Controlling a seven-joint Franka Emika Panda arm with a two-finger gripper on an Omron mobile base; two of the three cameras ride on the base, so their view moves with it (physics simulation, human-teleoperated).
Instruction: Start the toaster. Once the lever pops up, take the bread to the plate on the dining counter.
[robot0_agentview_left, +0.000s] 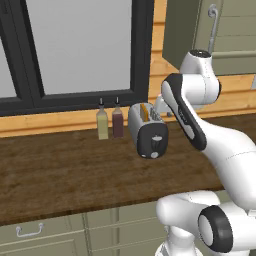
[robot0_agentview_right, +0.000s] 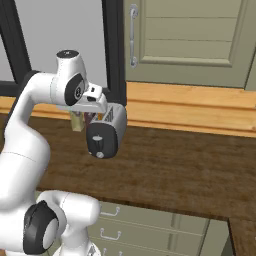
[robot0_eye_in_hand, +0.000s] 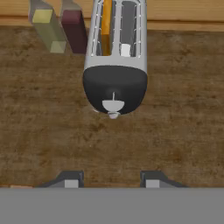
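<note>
The silver toaster (robot0_eye_in_hand: 116, 57) stands on the dark wood worktop (robot0_eye_in_hand: 175, 131), its black end panel (robot0_eye_in_hand: 114, 87) facing me. The pale lever (robot0_eye_in_hand: 113, 105) sits about halfway up that panel, well above the white knob (robot0_eye_in_hand: 113, 115). A slice of bread (robot0_eye_in_hand: 106, 26) stands edge-up in the left slot, and the right slot shows no bread. My gripper (robot0_eye_in_hand: 110, 181) hovers above the worktop in front of the toaster's end, open, with nothing between its fingertips (robot0_eye_in_hand: 70, 179). In the left base view the toaster (robot0_agentview_left: 147, 131) is just left of my arm. The plate and the dining counter are out of view.
Two small bottles, one yellowish (robot0_agentview_left: 102, 124) and one dark red (robot0_agentview_left: 117, 122), stand just left of the toaster against the wooden back ledge (robot0_agentview_left: 50, 125). A dark-framed window (robot0_agentview_left: 80, 50) rises behind them. Olive drawers (robot0_agentview_left: 30, 232) sit under the worktop. A pale cabinet door (robot0_agentview_right: 190, 35) hangs at the right.
</note>
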